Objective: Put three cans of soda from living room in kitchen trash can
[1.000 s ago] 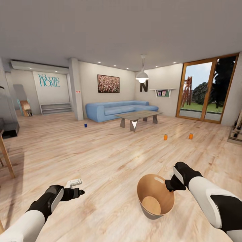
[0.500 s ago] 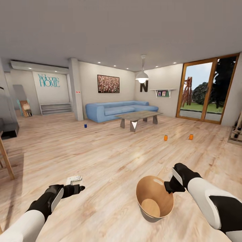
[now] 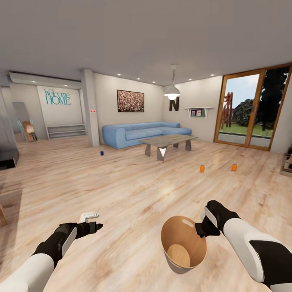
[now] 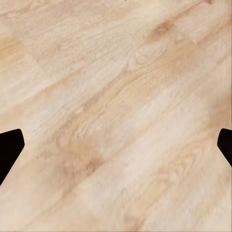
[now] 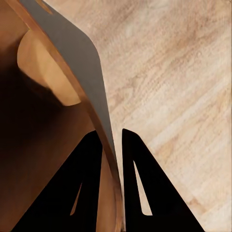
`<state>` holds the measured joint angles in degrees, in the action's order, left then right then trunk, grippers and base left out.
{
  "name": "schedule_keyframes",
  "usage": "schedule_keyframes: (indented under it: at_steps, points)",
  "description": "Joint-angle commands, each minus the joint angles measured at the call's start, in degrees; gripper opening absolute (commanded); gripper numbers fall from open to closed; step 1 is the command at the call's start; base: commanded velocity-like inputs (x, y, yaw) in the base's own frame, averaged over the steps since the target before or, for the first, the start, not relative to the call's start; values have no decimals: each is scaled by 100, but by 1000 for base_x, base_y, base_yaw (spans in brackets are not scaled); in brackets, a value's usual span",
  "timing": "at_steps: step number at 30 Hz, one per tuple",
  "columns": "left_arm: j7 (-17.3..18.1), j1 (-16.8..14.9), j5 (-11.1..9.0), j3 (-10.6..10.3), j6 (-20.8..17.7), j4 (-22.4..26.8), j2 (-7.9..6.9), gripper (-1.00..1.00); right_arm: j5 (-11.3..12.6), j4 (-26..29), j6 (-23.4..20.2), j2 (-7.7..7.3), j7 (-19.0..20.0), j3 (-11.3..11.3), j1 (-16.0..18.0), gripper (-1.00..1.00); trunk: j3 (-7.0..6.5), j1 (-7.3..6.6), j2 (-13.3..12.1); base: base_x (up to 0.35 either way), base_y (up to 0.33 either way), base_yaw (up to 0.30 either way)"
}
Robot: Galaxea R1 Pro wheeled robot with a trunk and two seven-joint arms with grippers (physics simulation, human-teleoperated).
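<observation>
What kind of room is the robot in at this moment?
Most likely a living room: a blue corner sofa stands by the far wall, a low grey table before it, and wood-framed glass doors open onto a garden.

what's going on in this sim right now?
The robot is in the living room carrying the trash can: its right pincer is clamped on the rim, one finger inside the wall and one outside. The bin looks empty. The left pincer is open and holds nothing. All three soda cans sit on the wood floor ahead: two orange ones and a blue one near the sofa.
</observation>
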<state>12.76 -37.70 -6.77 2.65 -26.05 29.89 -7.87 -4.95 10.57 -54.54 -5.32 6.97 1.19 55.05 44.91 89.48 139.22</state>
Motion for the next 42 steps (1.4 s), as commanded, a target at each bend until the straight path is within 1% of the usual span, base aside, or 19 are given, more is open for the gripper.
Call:
schedule_keyframes:
  at_steps: [1,22,35,42]
  points:
    - [0,0,2,0,1,-1,1,100,136,4,-4,1,37,62,2,-100,-1,0,0,326,0,0]
    - [-37,-1,17,-1,16,-1,5,100,131,-2,4,6,33,53,-15,-100,1,0,0,328,0,3]
    - [-70,-1,18,-1,21,-1,5,100,126,1,4,54,33,49,-20,-100,81,0,0,328,0,101]
    - [-72,-1,18,-8,21,-1,11,100,133,5,4,63,33,43,-19,-100,119,0,0,328,0,34]
